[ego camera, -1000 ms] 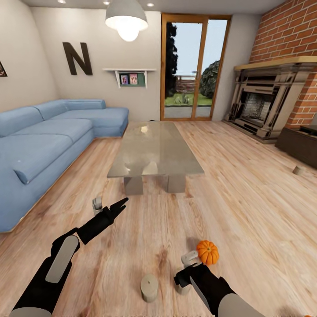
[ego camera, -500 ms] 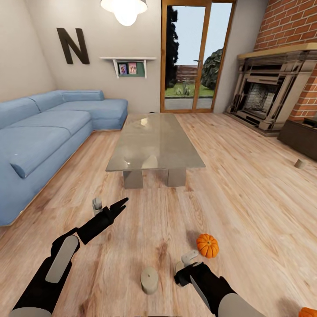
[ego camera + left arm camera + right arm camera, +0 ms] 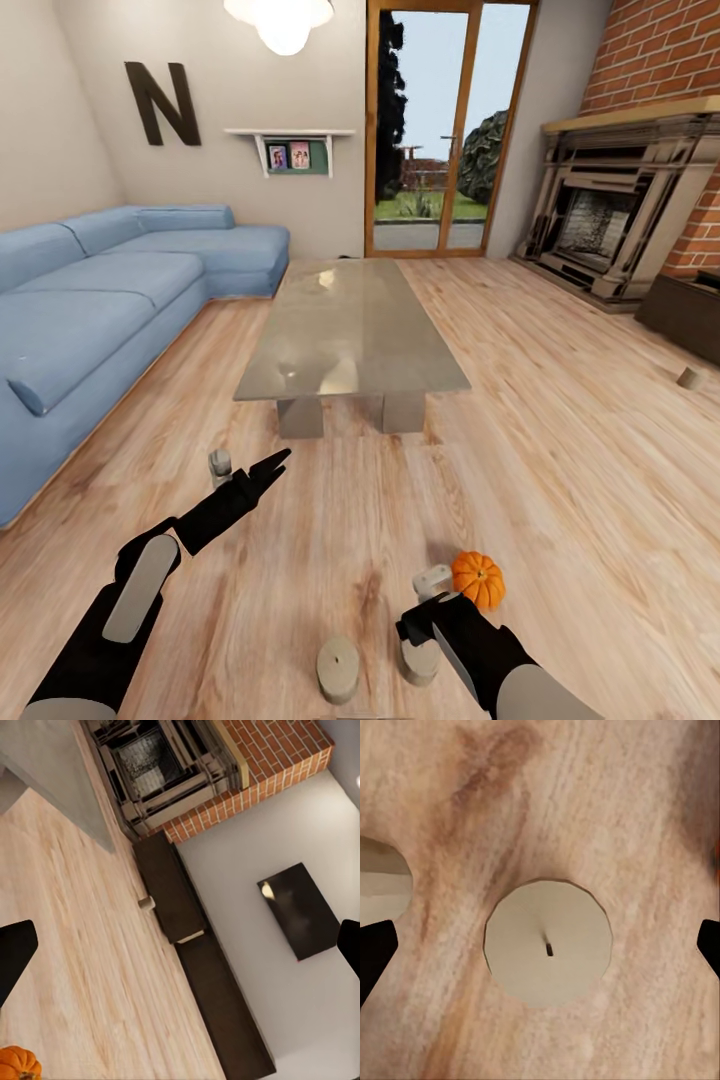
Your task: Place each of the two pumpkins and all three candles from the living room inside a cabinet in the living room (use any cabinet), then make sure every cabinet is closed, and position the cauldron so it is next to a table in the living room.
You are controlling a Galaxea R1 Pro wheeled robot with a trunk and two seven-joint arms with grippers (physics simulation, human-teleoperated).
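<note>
I'm parked on the living-room floor short of the glass bench [image 3: 350, 330], with the sofa [image 3: 100, 310] to one side and the fireplace [image 3: 610, 220] to the other.

My right gripper [image 3: 540, 945] hangs straight over a candle [image 3: 547, 951] — the right wrist view looks down its wick, the round top sitting squarely between the two dark fingertips at the frame edges. Its jaws stand wide apart, holding nothing. So the candle's long axis is upright and in line with my approach; I judge the next move to be a plain descent and then a squeeze across its round side.

In the head view that candle [image 3: 419, 660] stands under the right gripper [image 3: 425, 605], a second candle [image 3: 338, 668] stands just beside it toward my left, and a pumpkin [image 3: 478, 578] sits just beyond the right wrist. A third candle [image 3: 688, 377] stands well off, near the dark cabinet [image 3: 690, 315] by the brick wall.

The left gripper [image 3: 268, 470] reaches forward over bare floor, jaws spread and empty; its wrist view looks across the room at the cabinet [image 3: 187, 915]. The right arm is plainly the nearer one for both close candles.

One risk: the pumpkin is close enough that a sideways drift on the way down could nudge it.
</note>
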